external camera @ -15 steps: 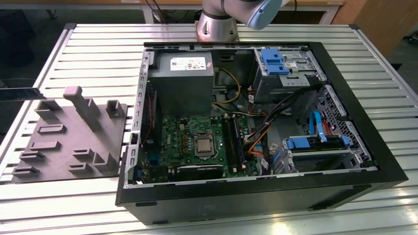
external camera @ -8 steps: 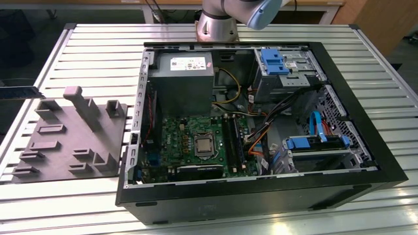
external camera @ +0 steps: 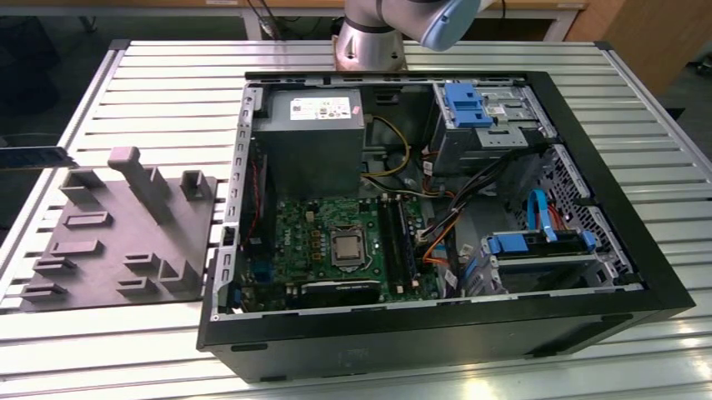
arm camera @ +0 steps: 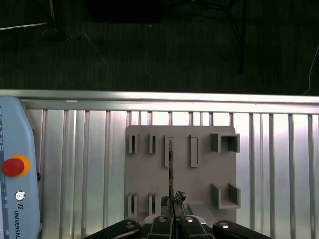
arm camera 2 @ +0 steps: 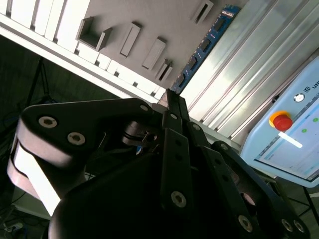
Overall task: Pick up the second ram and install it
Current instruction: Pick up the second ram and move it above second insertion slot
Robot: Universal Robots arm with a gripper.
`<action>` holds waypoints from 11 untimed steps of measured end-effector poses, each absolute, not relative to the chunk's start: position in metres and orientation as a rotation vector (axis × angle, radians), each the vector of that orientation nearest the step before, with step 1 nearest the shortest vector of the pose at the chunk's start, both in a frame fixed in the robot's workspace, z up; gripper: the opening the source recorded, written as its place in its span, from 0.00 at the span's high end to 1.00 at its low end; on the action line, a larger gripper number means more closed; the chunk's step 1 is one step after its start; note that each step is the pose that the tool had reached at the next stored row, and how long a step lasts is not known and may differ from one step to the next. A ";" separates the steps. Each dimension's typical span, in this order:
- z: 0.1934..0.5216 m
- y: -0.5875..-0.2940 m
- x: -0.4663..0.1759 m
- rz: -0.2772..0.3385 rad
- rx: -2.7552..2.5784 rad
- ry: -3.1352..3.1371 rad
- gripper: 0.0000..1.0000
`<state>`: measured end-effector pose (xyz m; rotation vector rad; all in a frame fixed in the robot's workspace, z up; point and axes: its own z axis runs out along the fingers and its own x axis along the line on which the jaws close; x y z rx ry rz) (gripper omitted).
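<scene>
My gripper (arm camera: 172, 200) is shut on one end of the second ram (arm camera: 171, 167), a thin dark stick seen edge-on that reaches out over the grey holder tray (arm camera: 149, 179). The second wrist view shows the ram's (arm camera 2: 207, 47) flat blue-green side with dark chips, running from the gripper (arm camera 2: 172, 105) out along the tray's (arm camera 2: 149, 20) edge. The ram hangs above the tray, touching none of its slots. In the exterior view the tray (external camera: 112, 250) lies to the left of the open computer case (external camera: 623, 250), whose motherboard (external camera: 323, 242) has long dark memory slots (external camera: 392, 237) beside the processor.
A teach pendant (arm camera: 15, 169) with a red stop button lies on the slatted table (arm camera: 279, 164) beside the tray. The table's edge rail (arm camera: 159, 97) borders dark floor. Cables, drive bays and a power supply (external camera: 312, 125) crowd the case. A dark narrow strip (external camera: 33, 156) juts in at the exterior view's left.
</scene>
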<state>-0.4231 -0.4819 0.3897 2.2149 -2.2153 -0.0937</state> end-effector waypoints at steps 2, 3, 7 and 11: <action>0.390 -0.482 -0.422 -0.094 2.215 -2.215 0.88; 0.390 -0.482 -0.422 -0.094 2.215 -2.215 0.88; 0.390 -0.482 -0.419 -0.094 2.215 -2.215 0.88; 0.390 -0.482 -0.416 -0.094 2.215 -2.215 0.88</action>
